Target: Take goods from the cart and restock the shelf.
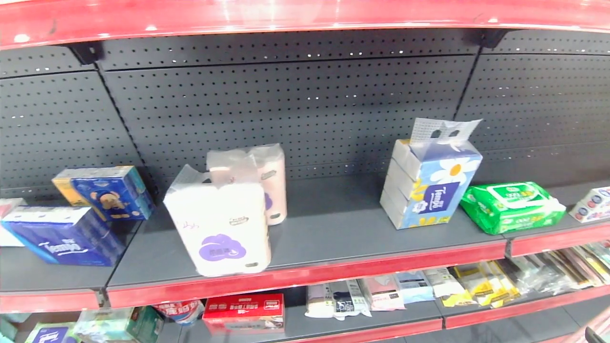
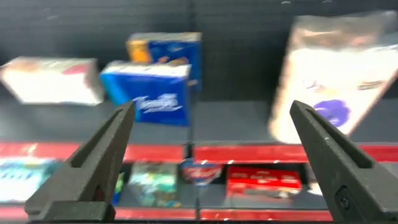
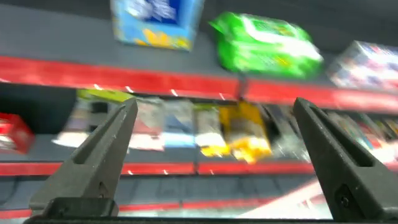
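The grey shelf (image 1: 333,224) with a red front edge carries a white roll pack with a purple cloud (image 1: 221,224) at its front and a pink roll pack (image 1: 271,181) behind it. A light-blue flowered tissue pack (image 1: 431,183) stands upright to the right, beside a green wipes pack (image 1: 510,207). My left gripper (image 2: 211,107) is open and empty in front of the shelf, facing a dark blue tissue pack (image 2: 149,93) and the white roll pack (image 2: 339,87). My right gripper (image 3: 216,102) is open and empty, below the flowered pack (image 3: 155,22) and green wipes (image 3: 264,43).
At the left stand a dark blue tissue pack (image 1: 62,233) and a blue-and-orange box (image 1: 107,190). A small box (image 1: 593,205) sits at the far right. The lower shelf holds a red box (image 1: 244,309) and several flat packets (image 1: 405,288). A red shelf overhangs above.
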Tool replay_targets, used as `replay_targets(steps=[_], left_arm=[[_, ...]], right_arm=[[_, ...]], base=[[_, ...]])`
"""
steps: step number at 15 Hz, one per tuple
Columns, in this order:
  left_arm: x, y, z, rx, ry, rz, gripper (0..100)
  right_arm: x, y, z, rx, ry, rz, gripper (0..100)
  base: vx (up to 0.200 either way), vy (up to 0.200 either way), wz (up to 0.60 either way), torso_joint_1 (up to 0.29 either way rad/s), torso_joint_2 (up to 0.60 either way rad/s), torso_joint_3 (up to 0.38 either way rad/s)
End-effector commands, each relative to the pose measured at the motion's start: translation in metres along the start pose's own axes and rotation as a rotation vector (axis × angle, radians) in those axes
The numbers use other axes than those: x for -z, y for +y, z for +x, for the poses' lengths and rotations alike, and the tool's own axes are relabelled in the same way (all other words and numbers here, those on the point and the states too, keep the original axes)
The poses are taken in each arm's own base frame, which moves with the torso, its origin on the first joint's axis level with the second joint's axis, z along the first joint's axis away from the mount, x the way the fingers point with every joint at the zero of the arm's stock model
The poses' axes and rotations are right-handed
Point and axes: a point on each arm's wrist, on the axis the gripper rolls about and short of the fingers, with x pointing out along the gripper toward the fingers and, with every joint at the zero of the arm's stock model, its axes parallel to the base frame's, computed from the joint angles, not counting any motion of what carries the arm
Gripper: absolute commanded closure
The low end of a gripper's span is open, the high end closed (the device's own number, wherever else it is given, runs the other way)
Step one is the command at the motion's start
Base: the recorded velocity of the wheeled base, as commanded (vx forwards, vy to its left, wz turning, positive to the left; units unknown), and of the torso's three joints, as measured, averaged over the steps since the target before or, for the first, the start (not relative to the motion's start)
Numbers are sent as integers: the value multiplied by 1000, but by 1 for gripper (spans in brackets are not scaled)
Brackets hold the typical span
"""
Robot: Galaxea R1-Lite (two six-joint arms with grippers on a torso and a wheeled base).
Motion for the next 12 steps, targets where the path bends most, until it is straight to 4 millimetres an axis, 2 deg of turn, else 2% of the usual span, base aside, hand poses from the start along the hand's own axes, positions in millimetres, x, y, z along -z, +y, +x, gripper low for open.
replay_targets(steps=[1,4,7,12], left_arm=[[0,0,1,-6,9,3,0],[2,0,4,-34,36,4,0],[2,-2,18,-53,97,-17,0],[1,-5,35,-43,155,-35,0]], right_arm=[[8,2,-3,-19,-13,0,0],[20,7,-12,-182,-19,70,0],[32,6,-22,-331,-82,210,0],[31,5,-22,-287,-89,217,0]], base=[[0,0,0,0,0,0],[0,0,0,0,0,0],[0,0,0,0,0,0],[0,0,0,0,0,0]])
